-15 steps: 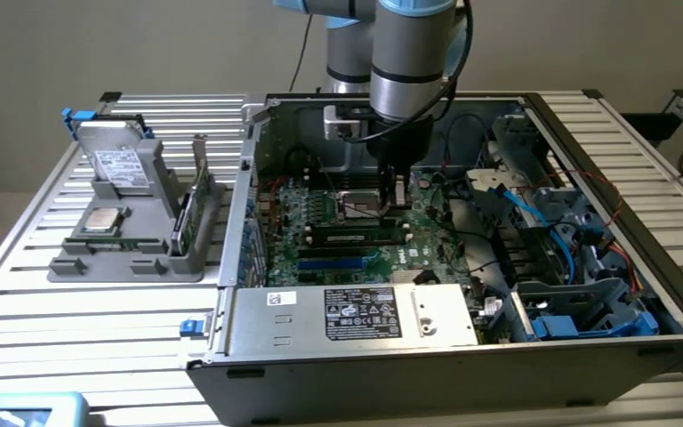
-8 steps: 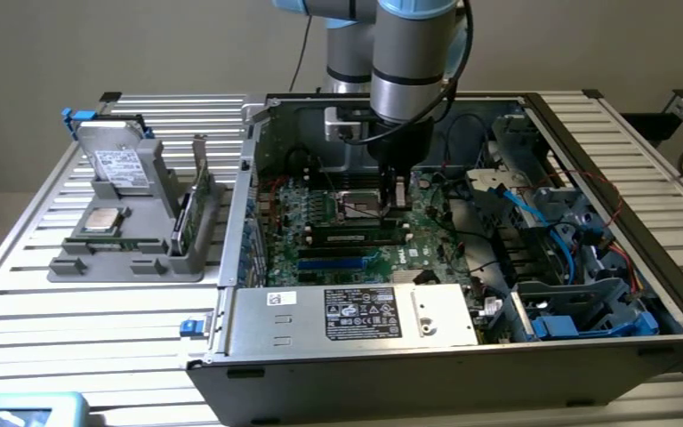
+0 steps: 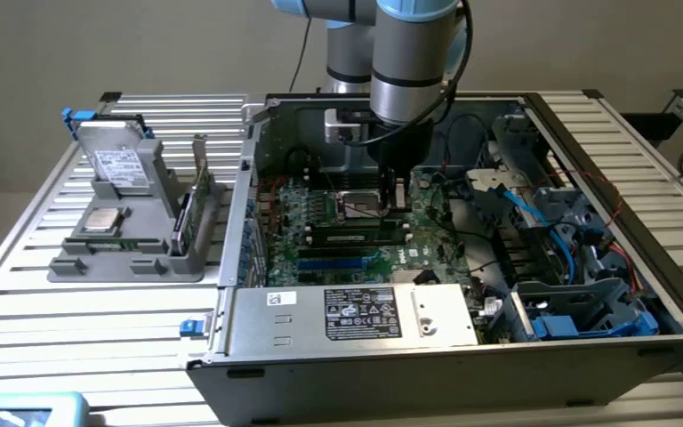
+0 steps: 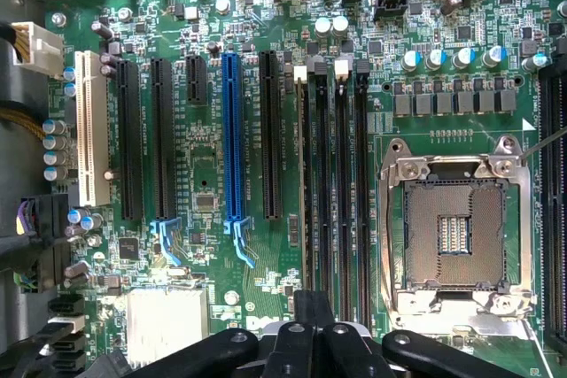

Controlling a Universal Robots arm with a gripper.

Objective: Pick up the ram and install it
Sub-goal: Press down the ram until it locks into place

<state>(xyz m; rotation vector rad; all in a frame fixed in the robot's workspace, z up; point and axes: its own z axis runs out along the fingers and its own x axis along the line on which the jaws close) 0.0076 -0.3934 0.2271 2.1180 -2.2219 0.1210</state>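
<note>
A robotics lab — open computer case point(image 3: 461, 356) on slatted aluminium bench point(image 3: 104, 338).

Your arm point(image 3: 407, 53) is built of silver-grey tubes with light-blue caps at the joints. A black cable runs down beside the nearer tube, and a black collar rings its lower end. In the wrist view your gripper point(image 4: 312, 335) is matte black, its rounded links pinned with dark round screws.

Single arm point(image 3: 404, 53) descending near-vertically from above, wrist pointing straight down, its black gripper point(image 3: 391, 182) closed with the fingers point(image 4: 312, 343) drawn together at the tip, as seen in exterior and wrist views.
</note>
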